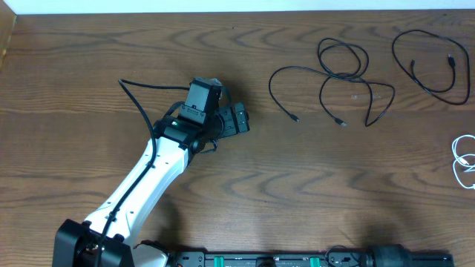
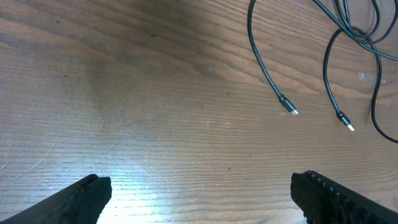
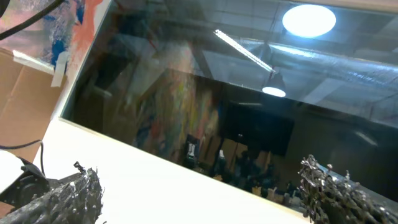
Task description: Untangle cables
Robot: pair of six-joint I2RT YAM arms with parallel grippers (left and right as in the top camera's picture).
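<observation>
Across the wooden table [image 1: 74,59] the black cables [image 1: 330,74] apparently cross. The left gripper [image 2: 199,193] and right gripper [image 3: 199,193] gape empty, and tugging one cable may drag another.

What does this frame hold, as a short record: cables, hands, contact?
tangled cables: black, overlapping loops, right of centre
separate cable: black loop, far right corner, apart from the others
white cable: right edge, partly out of frame
left hand: open, above bare table, touching no cable
right hand: open, pointing up away from the table, empty
</observation>
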